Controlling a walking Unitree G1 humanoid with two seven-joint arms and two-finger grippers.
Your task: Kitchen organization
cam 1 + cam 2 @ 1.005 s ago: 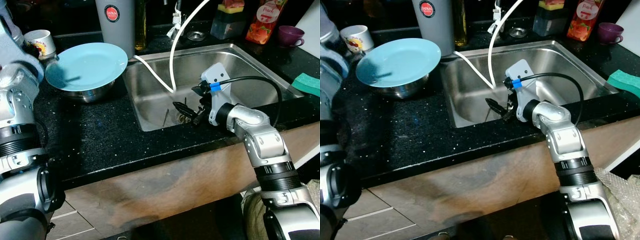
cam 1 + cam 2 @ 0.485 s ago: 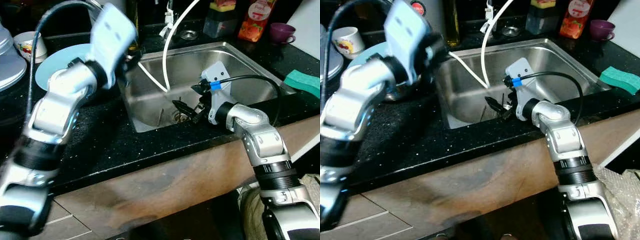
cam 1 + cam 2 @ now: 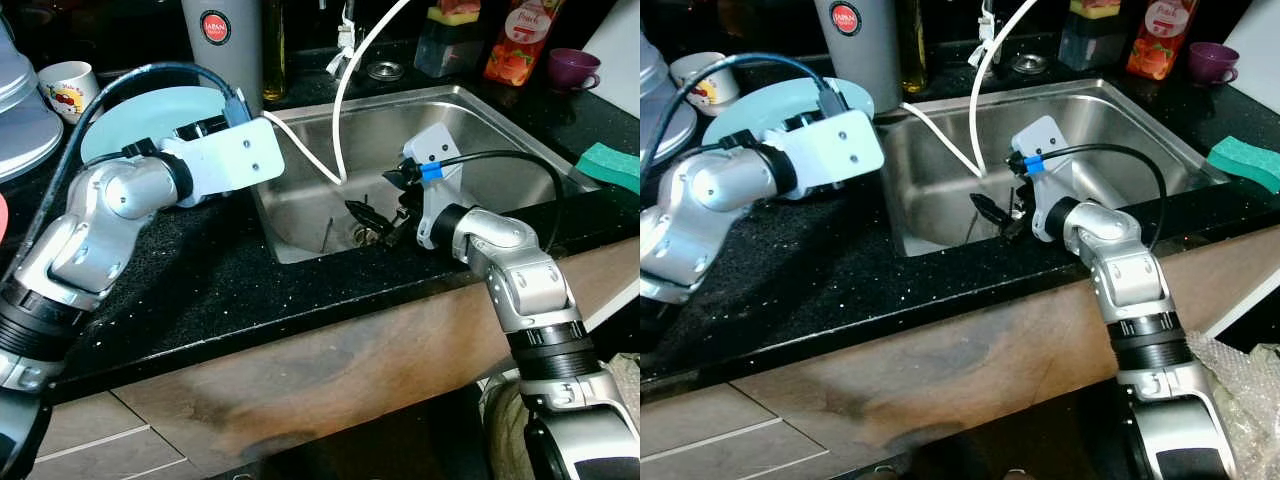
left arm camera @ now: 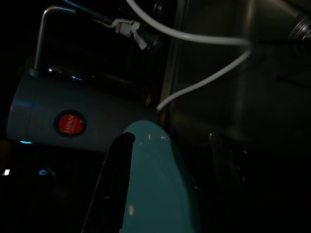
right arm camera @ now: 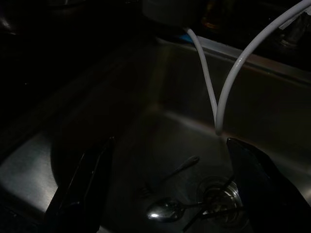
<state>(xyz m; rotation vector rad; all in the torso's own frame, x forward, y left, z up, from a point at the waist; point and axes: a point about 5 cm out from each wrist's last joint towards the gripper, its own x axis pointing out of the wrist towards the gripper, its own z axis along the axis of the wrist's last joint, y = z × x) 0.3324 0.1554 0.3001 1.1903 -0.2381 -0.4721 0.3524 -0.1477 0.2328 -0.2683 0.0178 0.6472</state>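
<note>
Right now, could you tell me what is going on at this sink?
The left claw is open around the rim of the light blue plate, which sits on a metal bowl on the black counter. The right claw hangs open in the steel sink, above a spoon and other cutlery by the drain. Neither grips anything yet.

Both arms are showing brushed silver metal shells built from rounded joint housings, with ribbed black rings sitting between the segments. The left arm (image 3: pixel 110 205) is ending in a flat white wrist plate carrying two small dark screw holes, and a thick black cable is looping over it from the shoulder side. The right arm (image 3: pixel 515 275) is wearing a similar white wrist block, with a black cable arcing out of it under a band of blue tape. The right end effector (image 3: pixel 375 218) is showing two long black fingers.
</note>
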